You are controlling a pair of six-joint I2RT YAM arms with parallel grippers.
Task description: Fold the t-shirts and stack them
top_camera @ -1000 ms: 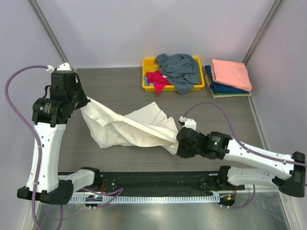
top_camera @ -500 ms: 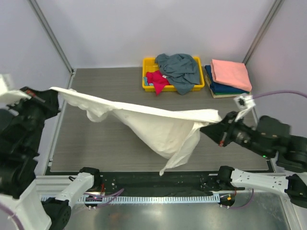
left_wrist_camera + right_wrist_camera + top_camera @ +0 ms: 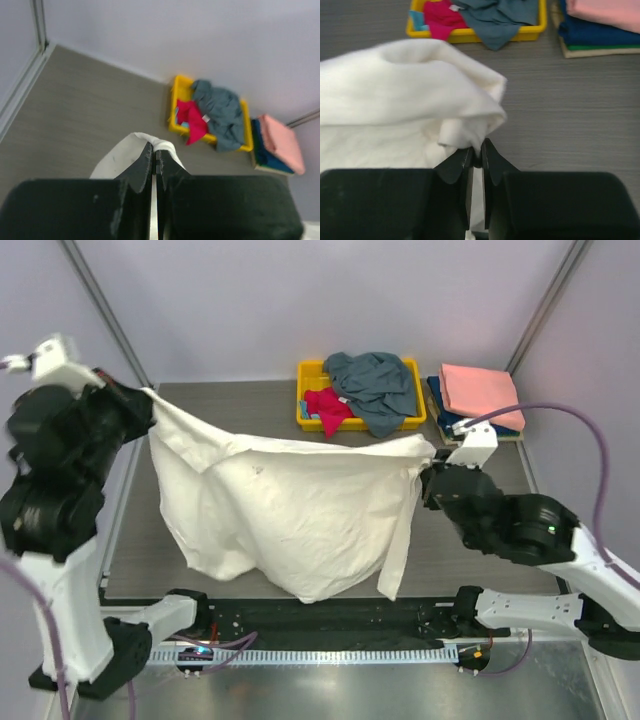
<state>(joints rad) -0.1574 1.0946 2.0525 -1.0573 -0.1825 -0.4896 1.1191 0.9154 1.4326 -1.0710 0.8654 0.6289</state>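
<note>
At far left we see the L hand (image 3: 148,408) raised above the tabletop (image 3: 240,405), clenched on one top corner of the cream shirt (image 3: 290,510). Its wrist cam shows the two fingers pressed together w/ a fold of white cloth pinched at the tips. The shirt hangs spread between both hands as a wide sheet. Its top edge sags a bit mid-span & its lower edge droops toward the near side; we can't tell if it touches the tabletop. The R hand (image 3: 428,468) grips the other top corner, closed on a bunched wad of fabric per its wrist cam. At the back sits a yellow bin (image 3: 305,370) w/ a magenta shirt (image 3: 328,405) & a grey-blue shirt (image 3: 375,385) spilling over its front rim. Just right of the bin is a folded stack: salmon-pink shirt (image 3: 482,390) on top, navy shirt (image 3: 470,425) beneath.
</note>
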